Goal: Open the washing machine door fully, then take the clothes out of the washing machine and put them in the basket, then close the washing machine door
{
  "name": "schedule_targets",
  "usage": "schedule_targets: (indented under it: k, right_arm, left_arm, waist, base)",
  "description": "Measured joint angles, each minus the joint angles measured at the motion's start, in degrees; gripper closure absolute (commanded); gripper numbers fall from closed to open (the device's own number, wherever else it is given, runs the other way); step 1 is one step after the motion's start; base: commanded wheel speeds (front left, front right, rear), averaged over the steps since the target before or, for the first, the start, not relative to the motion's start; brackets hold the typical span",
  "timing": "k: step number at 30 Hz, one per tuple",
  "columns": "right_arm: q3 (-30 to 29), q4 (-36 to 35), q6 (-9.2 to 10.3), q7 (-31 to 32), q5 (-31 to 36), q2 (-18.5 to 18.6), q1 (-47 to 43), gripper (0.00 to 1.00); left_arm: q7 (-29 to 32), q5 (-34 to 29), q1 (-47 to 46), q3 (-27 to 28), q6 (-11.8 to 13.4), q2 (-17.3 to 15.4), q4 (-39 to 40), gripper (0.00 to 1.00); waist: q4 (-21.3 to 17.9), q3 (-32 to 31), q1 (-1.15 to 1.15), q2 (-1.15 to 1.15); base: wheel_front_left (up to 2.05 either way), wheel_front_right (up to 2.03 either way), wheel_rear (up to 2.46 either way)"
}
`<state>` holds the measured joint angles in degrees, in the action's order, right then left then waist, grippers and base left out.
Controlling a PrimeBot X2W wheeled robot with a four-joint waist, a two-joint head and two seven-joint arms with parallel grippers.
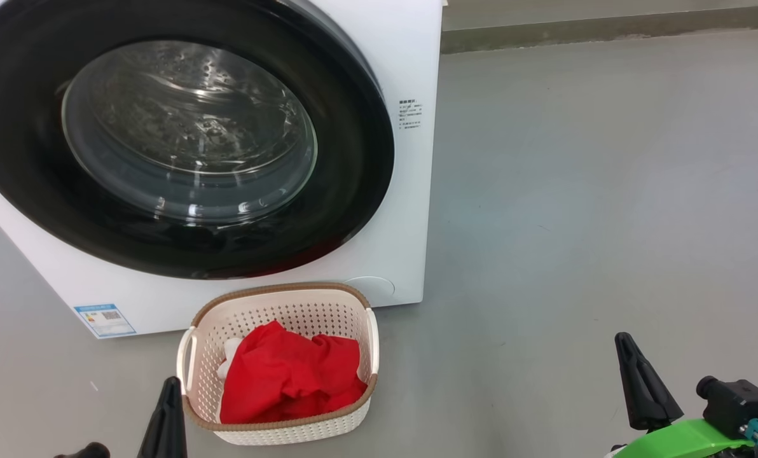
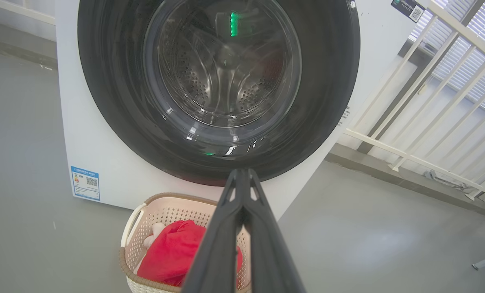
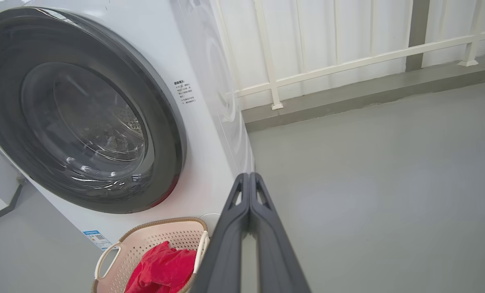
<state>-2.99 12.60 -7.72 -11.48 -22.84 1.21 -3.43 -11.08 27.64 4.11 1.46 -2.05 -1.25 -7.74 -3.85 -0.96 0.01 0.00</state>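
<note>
— How does the door stand?

— The large round glossy black washing machine door (image 1: pixel 182 137), with its clear bulging glass window, lies shut flat against the front of the big white box-shaped washing machine (image 1: pixel 398 254). Through the glass I see the perforated steel drum (image 2: pixel 222 81).

— And the clothes?

— The bright red fabric clothes (image 1: pixel 290 375) lie crumpled in the small cream-white perforated plastic basket (image 1: pixel 277 290) with the brown woven-look rim. A smaller white cloth piece (image 1: pixel 231 351) peeks out at their left edge. The basket stands on the grey floor (image 1: pixel 576 191) just in front of the machine, below the door. It is near the small blue label (image 1: pixel 104 319) at the machine's lower left corner.

— Your jaws?

— My left jaws are pressed together tip to tip, holding nothing. In my left wrist view they point towards the door's lower edge, above the basket. My right jaws are together as well and empty, off to the right of the basket over the floor. A white railing (image 3: pixel 348 65) runs behind the machine.
</note>
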Motion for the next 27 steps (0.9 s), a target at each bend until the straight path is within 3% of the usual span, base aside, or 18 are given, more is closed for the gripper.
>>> schedule_targets:
  k: [27]
  right_arm:
    - [-0.64, 0.65, 0.01, 4.26, -17.97, 0.31, 1.63, 1.0]
  left_arm:
    - [4.52, 16.67, -1.99, 0.64, -1.2, -0.04, -1.91, 1.0]
  waist:
    - [0.99, 0.29, 0.0, 0.0]
  base:
    - [0.0, 0.0, 0.0]
